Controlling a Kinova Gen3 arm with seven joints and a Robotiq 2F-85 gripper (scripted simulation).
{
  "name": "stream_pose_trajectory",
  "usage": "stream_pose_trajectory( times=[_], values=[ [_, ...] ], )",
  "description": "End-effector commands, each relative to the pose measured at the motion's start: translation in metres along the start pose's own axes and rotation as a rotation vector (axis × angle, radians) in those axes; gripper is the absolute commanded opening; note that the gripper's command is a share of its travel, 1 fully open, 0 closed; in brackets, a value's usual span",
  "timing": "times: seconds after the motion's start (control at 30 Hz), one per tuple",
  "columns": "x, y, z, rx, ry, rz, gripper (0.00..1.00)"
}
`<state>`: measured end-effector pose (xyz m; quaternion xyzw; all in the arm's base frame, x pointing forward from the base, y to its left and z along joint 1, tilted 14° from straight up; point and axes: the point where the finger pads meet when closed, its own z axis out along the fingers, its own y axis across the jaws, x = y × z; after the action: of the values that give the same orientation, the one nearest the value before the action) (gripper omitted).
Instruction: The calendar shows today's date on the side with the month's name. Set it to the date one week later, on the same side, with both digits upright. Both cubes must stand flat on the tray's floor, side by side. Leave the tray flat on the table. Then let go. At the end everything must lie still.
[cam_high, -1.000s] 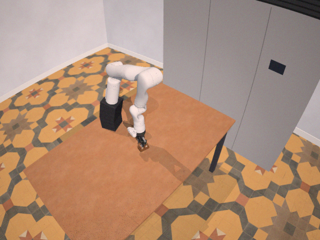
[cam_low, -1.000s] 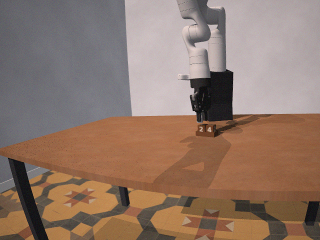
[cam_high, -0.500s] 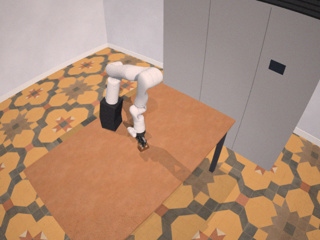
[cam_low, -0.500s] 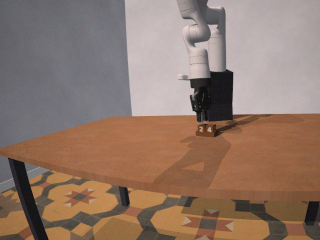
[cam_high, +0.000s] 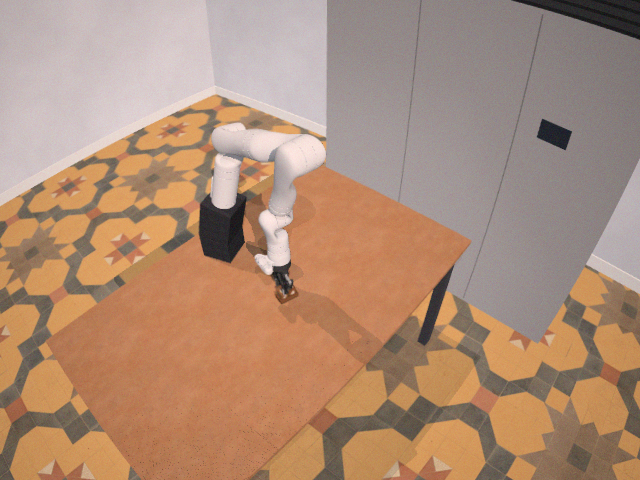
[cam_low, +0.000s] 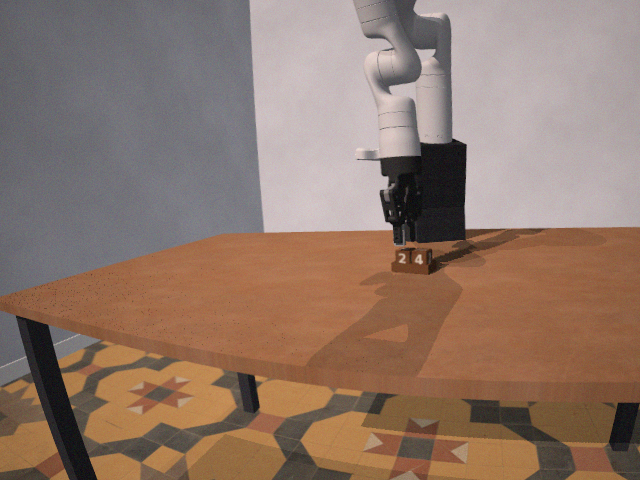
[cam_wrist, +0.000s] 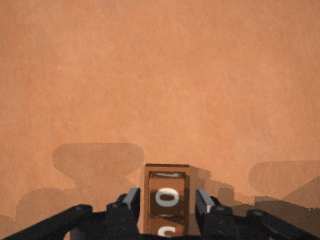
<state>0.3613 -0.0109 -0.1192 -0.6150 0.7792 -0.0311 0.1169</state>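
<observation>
Wooden table (cam_high: 232, 351) (cam_low: 289, 320) (cam_wrist: 150, 90) foremost; calendar reads 24

Exterior view: beyond the table's near edge, the calendar tray (cam_high: 287, 299) (cam_low: 412, 268) (cam_wrist: 146, 195) sits flat, carrying the "2" cube (cam_low: 402, 257) and "4" cube (cam_low: 419, 258) side by side, digits upright. Just above, the Robotiq claw (cam_high: 285, 290) (cam_low: 405, 241) (cam_wrist: 167, 201) is partly spread, grasping nothing; behind stands the black pedestal (cam_high: 222, 232) (cam_low: 442, 191).

Progress: we read no month name. If 24 is today's date, 31 is due and both cubes need changing, we judge.

View comparison: the wrist view alone gives a top-face 0 and a partial second character, with fingers spanning the tray; the exterior alone gives 24 and the height gap. Top view: digits illegible.

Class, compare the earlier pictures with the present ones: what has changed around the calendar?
Nothing visibly moved. The tool took hold of nothing and let go of nothing; it is still above the calendar, fingers apart. The two cubes, showing 2 and 4, still sit side by side in the tray on the table.
</observation>
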Motion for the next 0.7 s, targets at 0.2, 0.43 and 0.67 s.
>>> stream_pose_trajectory(
  times=[0.2,0.43,0.67],
  values=[
    [0.0,0.0,0.0,0.001,0.0,0.0,0.46],
    [0.0,0.0,0.004,0.001,0.0,0.0,0.46],
    [0.0,0.0,0.015,0.001,0.0,0.0,0.46]
  ],
)
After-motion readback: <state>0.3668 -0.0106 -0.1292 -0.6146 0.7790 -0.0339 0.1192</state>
